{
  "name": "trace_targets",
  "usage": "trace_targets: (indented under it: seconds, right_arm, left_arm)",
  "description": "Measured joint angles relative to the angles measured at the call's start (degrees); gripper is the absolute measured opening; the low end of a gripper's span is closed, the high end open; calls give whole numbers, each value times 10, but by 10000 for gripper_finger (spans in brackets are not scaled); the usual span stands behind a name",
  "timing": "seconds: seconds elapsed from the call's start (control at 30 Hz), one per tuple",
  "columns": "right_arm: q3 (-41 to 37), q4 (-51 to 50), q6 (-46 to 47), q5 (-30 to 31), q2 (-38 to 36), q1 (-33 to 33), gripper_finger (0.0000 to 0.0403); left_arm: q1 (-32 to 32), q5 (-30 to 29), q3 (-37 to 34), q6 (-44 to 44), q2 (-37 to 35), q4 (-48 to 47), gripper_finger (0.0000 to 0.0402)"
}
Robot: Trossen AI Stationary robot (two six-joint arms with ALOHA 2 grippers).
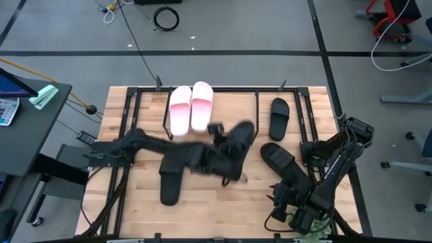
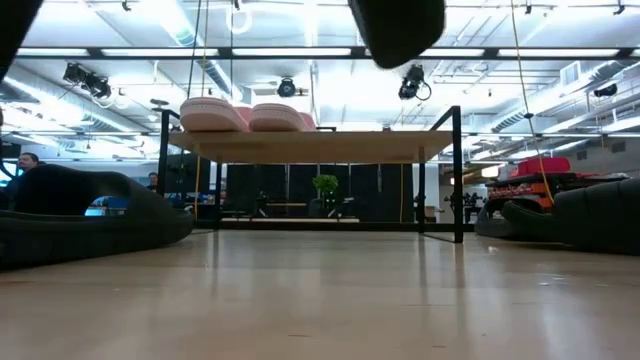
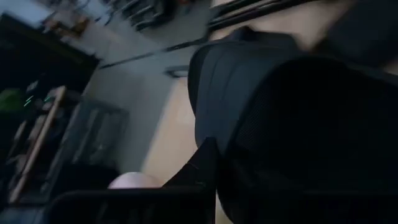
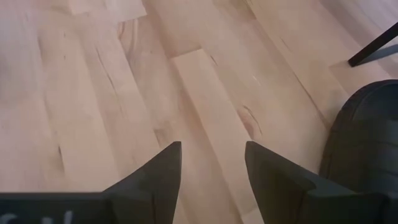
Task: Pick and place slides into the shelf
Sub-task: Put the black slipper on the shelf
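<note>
Right now your left tool (image 1: 219,145) is pinched shut on a black slide (image 1: 237,150), which it holds up off the counter (image 1: 223,196) near the middle, just in front of the shelf (image 2: 315,146). In the left wrist view that slide (image 3: 292,118) fills most of the picture, with the tool's dark fingers (image 3: 199,168) pressed together against its edge. From the low camera you see only a dark shape (image 2: 398,28) hanging at the top, above the level of the shelf plank.

Two pink slides (image 1: 191,108) lie side by side on the shelf top, toward its left half; in the low view they (image 2: 245,116) sit on the left part of the plank. One black slide (image 1: 279,117) lies on the counter to the right of the shelf, well apart from the pink pair.

Two more black slides rest on the counter: one (image 1: 171,183) on the near left under the left arm, and one (image 1: 287,162) on the right, just beside the right arm.

Your right tool (image 4: 211,174) waits at the near right corner of the counter, its fingers spread and holding nothing, pointing down at bare wood with the edge of a black slide (image 4: 367,143) close beside it.
</note>
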Motion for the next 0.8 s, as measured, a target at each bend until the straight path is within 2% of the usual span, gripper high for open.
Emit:
trace_targets:
  seconds: [0.13, 0.33, 0.53, 0.67, 0.8]
  right_arm:
    - [0, 2, 0, 0, 0, 0, 185]
    - [0, 5, 0, 0, 0, 0, 185]
    - [0, 5, 1, 0, 0, 0, 185]
    - [0, 5, 1, 0, 0, 0, 185]
    - [0, 5, 1, 0, 0, 0, 185]
  left_arm:
    - [71, -2, -3, 21, 0, 4, 14]
    - [155, 20, -25, 2, 6, -15, 15]
    - [202, 19, -23, 4, 10, -38, 20]
    - [223, 61, -23, 3, 16, -57, 15]
    - [234, 71, -22, 5, 26, -62, 35]
